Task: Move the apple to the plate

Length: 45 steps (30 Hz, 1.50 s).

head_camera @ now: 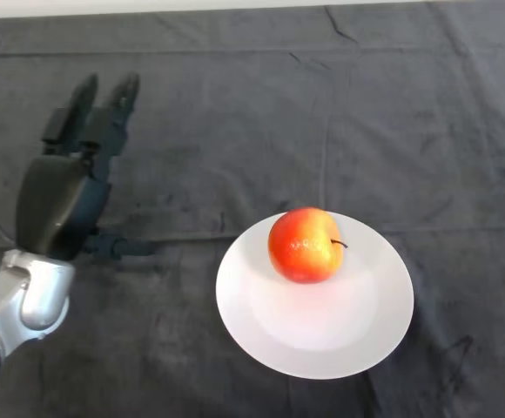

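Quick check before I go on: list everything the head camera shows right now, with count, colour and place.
apple: one, red and yellow, resting on the plate, toward its far-left part, stem pointing right
plate: one, white, round, on the cloth right of centre, near the front edge
cloth: one, dark grey, wrinkled, covering the table
left hand: one, black, on a silver-grey arm, at the left over the cloth, fingers straight, well apart from the plate, holding nothing

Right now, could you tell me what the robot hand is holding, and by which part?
Nothing: the robot hand is open and apart from the apple, which sits on the plate.
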Available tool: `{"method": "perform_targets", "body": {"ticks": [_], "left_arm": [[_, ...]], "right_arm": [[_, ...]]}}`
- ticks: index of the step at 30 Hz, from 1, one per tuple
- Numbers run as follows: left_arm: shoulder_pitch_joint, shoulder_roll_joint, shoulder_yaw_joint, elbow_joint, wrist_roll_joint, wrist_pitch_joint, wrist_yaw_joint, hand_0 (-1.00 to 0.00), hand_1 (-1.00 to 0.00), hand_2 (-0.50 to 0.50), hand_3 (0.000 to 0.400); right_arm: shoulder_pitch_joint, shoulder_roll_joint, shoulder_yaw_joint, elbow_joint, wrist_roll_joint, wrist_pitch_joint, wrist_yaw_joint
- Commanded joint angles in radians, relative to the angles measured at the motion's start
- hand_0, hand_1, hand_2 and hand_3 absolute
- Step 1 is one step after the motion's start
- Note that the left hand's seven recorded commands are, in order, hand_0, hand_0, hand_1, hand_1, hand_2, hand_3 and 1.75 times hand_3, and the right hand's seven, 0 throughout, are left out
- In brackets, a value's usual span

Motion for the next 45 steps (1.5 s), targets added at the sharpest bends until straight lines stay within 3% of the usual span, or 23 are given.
{"method": "perform_targets", "body": {"ticks": [1, 12, 21, 28, 45], "left_arm": [[0.038, 0.066, 0.039, 0.043, -0.040, -0.019, 0.016, 0.00, 0.00, 0.00, 0.000], [0.086, 0.104, 0.147, 0.082, -0.138, -0.034, -0.029, 0.00, 0.00, 0.00, 0.000], [0.159, 0.168, 0.293, 0.109, -0.292, -0.066, -0.112, 0.00, 0.00, 0.00, 0.000], [0.197, 0.195, 0.406, 0.122, -0.400, -0.041, -0.150, 0.00, 0.00, 0.00, 0.000], [0.295, 0.224, 0.610, 0.104, -0.579, -0.001, -0.205, 0.00, 0.00, 0.00, 0.000]], "right_arm": [[0.028, -0.025, -0.0069, 0.022, 0.0077, -0.006, 0.0058], [0.027, -0.025, -0.0070, 0.023, 0.0074, -0.007, 0.0060], [0.028, -0.025, -0.0070, 0.022, 0.0071, -0.007, 0.0060], [0.028, -0.024, -0.0069, 0.021, 0.0070, -0.007, 0.0058], [0.029, -0.023, -0.0067, 0.019, 0.0067, -0.007, 0.0051]]}}
